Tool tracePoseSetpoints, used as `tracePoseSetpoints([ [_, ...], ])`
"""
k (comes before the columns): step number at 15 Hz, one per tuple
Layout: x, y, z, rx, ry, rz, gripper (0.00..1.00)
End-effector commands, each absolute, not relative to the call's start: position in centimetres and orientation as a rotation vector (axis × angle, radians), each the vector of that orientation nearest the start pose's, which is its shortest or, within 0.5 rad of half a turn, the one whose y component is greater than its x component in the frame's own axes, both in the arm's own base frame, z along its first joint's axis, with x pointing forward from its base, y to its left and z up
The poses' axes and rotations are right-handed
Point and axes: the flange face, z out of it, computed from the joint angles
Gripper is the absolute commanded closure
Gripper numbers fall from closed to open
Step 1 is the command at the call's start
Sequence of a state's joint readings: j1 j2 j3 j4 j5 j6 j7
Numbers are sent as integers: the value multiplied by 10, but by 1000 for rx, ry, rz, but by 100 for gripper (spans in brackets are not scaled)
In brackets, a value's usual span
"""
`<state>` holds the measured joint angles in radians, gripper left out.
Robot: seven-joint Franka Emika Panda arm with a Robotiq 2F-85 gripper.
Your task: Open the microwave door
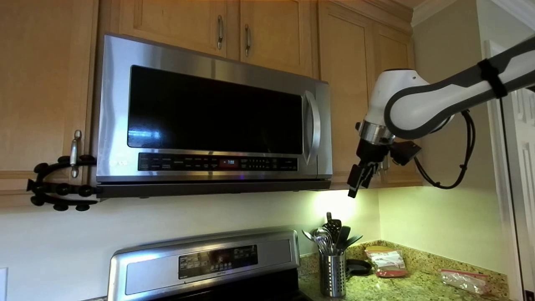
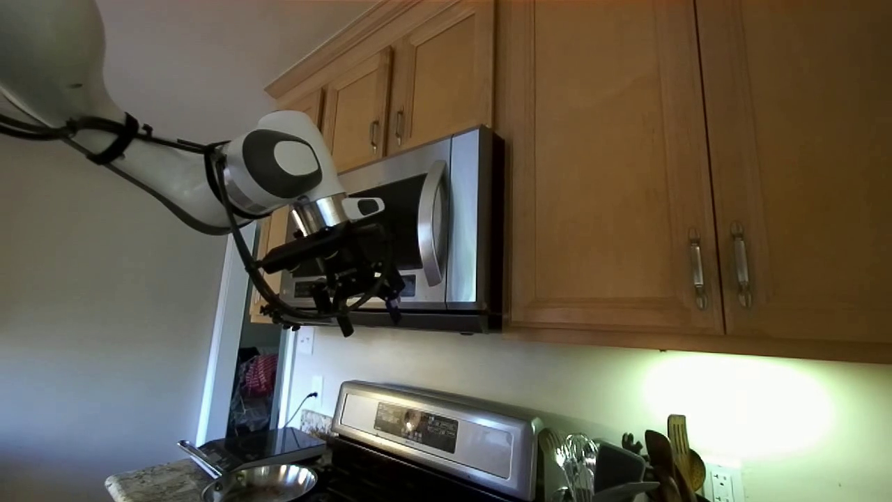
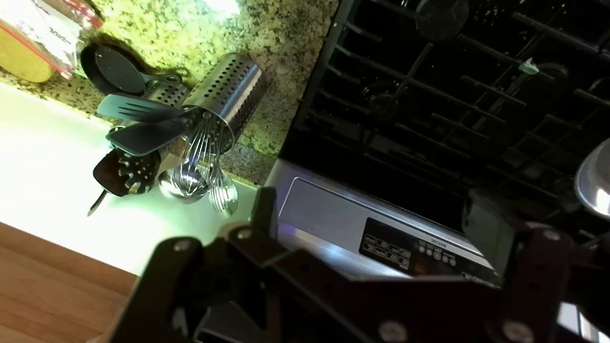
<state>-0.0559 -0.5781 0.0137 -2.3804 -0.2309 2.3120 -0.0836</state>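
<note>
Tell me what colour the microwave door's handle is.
Silver, with a metallic look; the door handle shows best in an exterior view.

Light wooden cabinets point(image 1: 347, 83) stretch before me in both exterior views, bearing metal handles point(image 1: 247, 39). Under them I see a pale wall point(image 1: 200, 213), lit at the right by a bright greenish glow point(image 1: 336, 202) just below the cabinets. In an exterior view, a speckled countertop point(image 1: 418, 288) lies low at the right, and a white panelled door point(image 1: 522, 125) stands farther right. At the left in an exterior view, I have a shaded grey wall point(image 2: 104, 335) with a white-framed doorway point(image 2: 221, 355) beside it; a wall outlet point(image 2: 723, 483) sits low at the right.
</note>
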Motion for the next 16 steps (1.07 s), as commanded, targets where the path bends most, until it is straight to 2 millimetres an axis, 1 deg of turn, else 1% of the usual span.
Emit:
tracePoseSetpoints([
  [1,437,-20,600,-3233,-155,-975,0],
  [2,442,-20,605,-3226,-139,-1015,0],
  [4,451,-21,622,-3202,-103,-1091,0],
  [6,458,-19,642,-3170,-63,-1171,0],
  [11,470,-24,692,-2985,198,-1399,0],
  [13,474,-25,707,-2895,271,-1500,0],
  [16,481,-25,722,-2777,318,-1617,0],
])
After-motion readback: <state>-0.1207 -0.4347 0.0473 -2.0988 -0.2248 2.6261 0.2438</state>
